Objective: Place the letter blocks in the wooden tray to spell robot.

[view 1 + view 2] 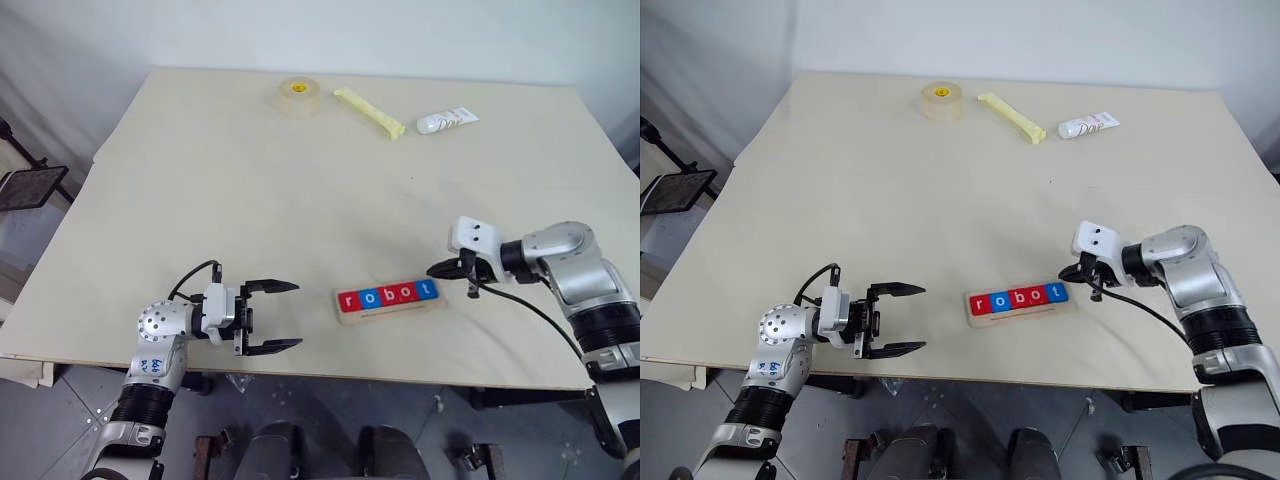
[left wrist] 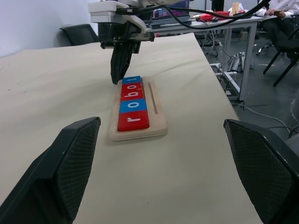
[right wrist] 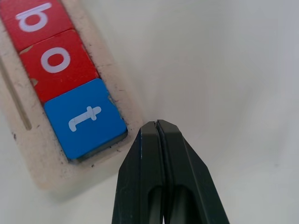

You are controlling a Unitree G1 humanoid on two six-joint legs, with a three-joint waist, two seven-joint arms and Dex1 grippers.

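The long, narrow, pale wooden tray (image 1: 390, 303) lies on my beige counter (image 1: 330, 190), near its front edge. In the tray's slot sit the five small square letter blocks (image 1: 387, 295), side by side and touching, reading r, o, b, o, t: red, blue, red, red, blue. The blue t block (image 3: 85, 118) occupies the tray's end nearest my right jaws (image 1: 437, 269), seated flat against the red o block (image 3: 58, 62) next to it.

My right jaws are pressed fully together, holding nothing; their tips hang just beside the t end of the tray, apart from the block. My left jaws (image 1: 283, 316) stand wide and empty beyond the tray's r end, well apart from it, pointing toward it.

Far beyond the tray, along the counter's back edge, rest a roll of yellowish tape (image 1: 298, 96), a pale yellow stick (image 1: 368, 112) and a small white tube (image 1: 446, 121).
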